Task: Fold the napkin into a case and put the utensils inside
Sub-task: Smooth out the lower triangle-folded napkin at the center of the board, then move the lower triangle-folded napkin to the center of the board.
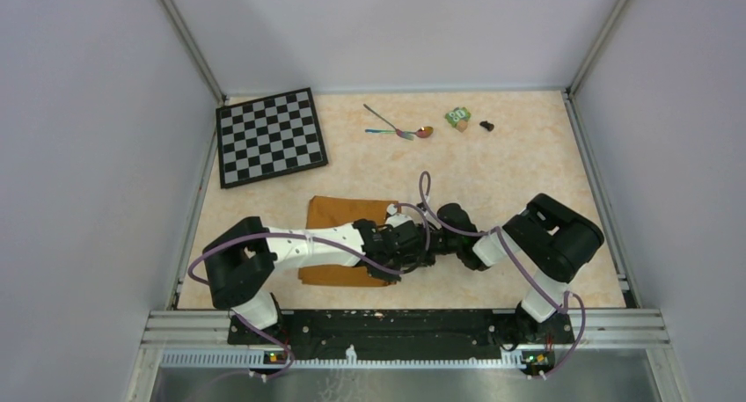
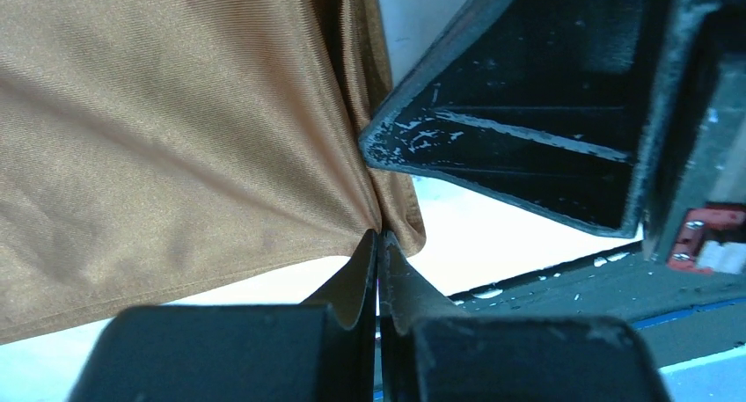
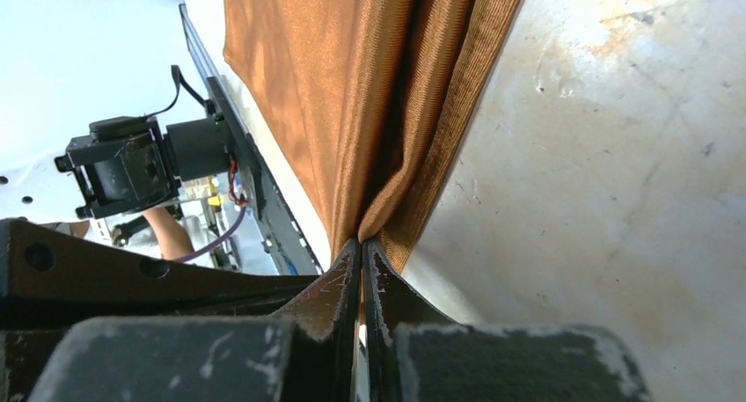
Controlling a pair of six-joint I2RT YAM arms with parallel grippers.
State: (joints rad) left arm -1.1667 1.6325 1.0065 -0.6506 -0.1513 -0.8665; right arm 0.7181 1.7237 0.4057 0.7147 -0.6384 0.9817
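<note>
Observe the left gripper (image 2: pixel 378 237) and the right gripper (image 3: pixel 362 244): each is clamped on an edge of the napkin (image 1: pixel 339 211), near the tabletop's near edge. Folding is unfinished and no case is formed. The utensils (image 1: pixel 400 131) lie at the far edge, not inserted.

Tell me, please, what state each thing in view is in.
napkin, edge bunched, pinched by both grippers
left gripper, shut on napkin
right gripper, shut on napkin
utensils, lying loose, well apart from the napkin
chessboard, lying flat
green block, resting near the utensils, untouched
</note>
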